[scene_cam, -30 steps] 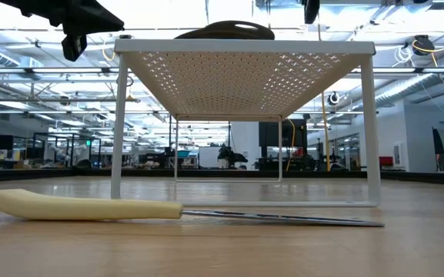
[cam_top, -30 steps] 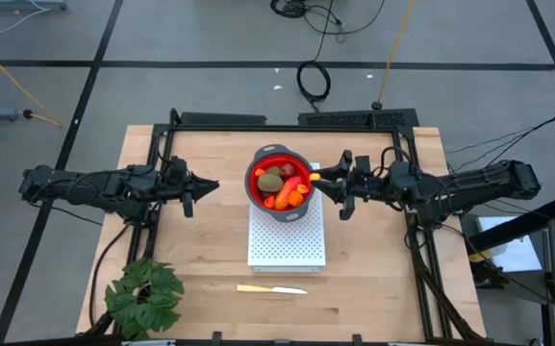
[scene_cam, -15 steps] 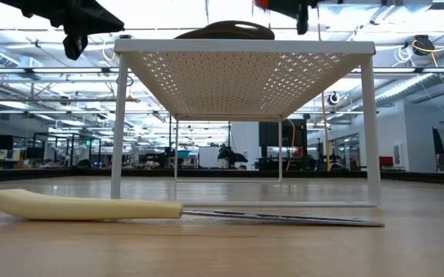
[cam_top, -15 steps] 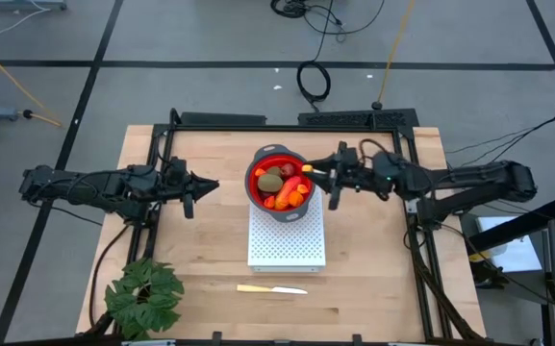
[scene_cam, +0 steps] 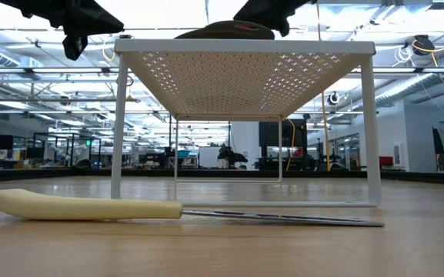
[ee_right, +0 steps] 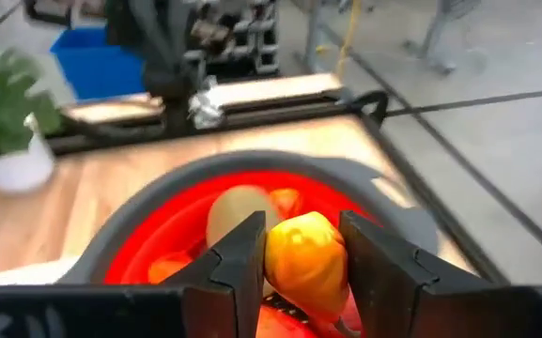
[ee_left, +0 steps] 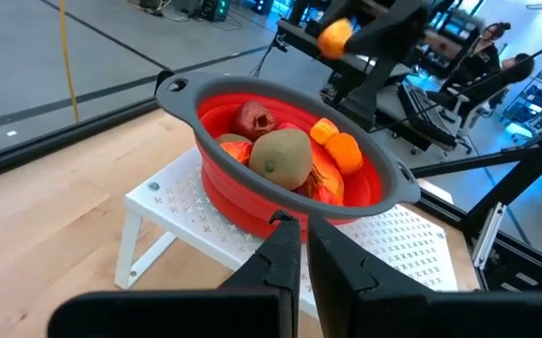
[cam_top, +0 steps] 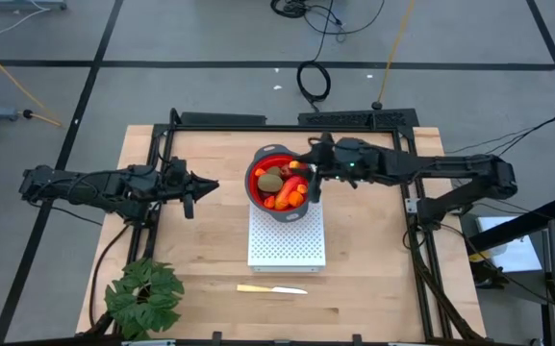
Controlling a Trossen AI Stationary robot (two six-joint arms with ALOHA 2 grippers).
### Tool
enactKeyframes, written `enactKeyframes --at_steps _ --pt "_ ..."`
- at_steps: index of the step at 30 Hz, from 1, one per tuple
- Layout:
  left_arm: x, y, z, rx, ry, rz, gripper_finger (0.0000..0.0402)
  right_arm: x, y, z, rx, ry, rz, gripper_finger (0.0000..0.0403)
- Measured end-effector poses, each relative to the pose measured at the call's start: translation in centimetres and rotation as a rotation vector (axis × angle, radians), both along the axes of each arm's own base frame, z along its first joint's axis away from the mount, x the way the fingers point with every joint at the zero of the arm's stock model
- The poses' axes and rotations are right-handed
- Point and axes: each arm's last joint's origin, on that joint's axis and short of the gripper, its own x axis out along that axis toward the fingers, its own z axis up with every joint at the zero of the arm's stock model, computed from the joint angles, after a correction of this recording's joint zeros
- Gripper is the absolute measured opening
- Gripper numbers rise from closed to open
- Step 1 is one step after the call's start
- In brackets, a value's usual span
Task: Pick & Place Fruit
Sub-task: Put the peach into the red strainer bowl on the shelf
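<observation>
Right claw (ee_right: 301, 252): closed on a small orange fruit piece (ee_right: 305, 255), held above the right rim of the red bowl (cam_top: 255, 171). Bowl: grey-rimmed, seated on the far half of a white perforated rack (cam_top: 287, 245) at bench centre. Contents: olive-brown oval (ee_left: 281, 157), dark red ball (ee_left: 254, 120), orange pieces (ee_left: 338, 147), red-orange oblong (cam_top: 289, 190). Left claw (ee_left: 296, 246): shut, holding nothing, raised over the bench's left side, well apart from the bowl. Bench (cam_top: 210, 231): pale wood, bare on both sides of the rack. Pale yellow knife (cam_top: 271, 288): flat near the front edge. Green plant (cam_top: 143, 295): front-left corner. Beyond: grey floor, cables, open hall.
</observation>
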Motion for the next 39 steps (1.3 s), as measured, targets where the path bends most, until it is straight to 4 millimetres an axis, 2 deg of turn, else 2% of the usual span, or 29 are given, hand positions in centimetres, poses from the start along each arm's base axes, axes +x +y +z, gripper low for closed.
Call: enactKeyframes --at_steps 6,15,23,39 --pt "0.0 0.0 0.0 -0.001 -0.001 0.001 0.0021 1.3 0.1 -1.5 0.005 0.071 0.063 0.0125" --pt "0.0 0.0 -0.1 0.006 0.007 -0.002 0.0021 0.5 0.4 -2.0 0.024 0.161 0.088 0.0125" --pt "0.0 0.0 -0.1 0.010 0.009 -0.002 0.0021 0.7 0.4 -2.4 -0.007 0.192 0.104 0.0126" --pt "0.0 0.0 -0.1 0.007 0.008 -0.002 0.0021 0.7 0.1 -2.4 0.019 0.182 0.160 0.0126"
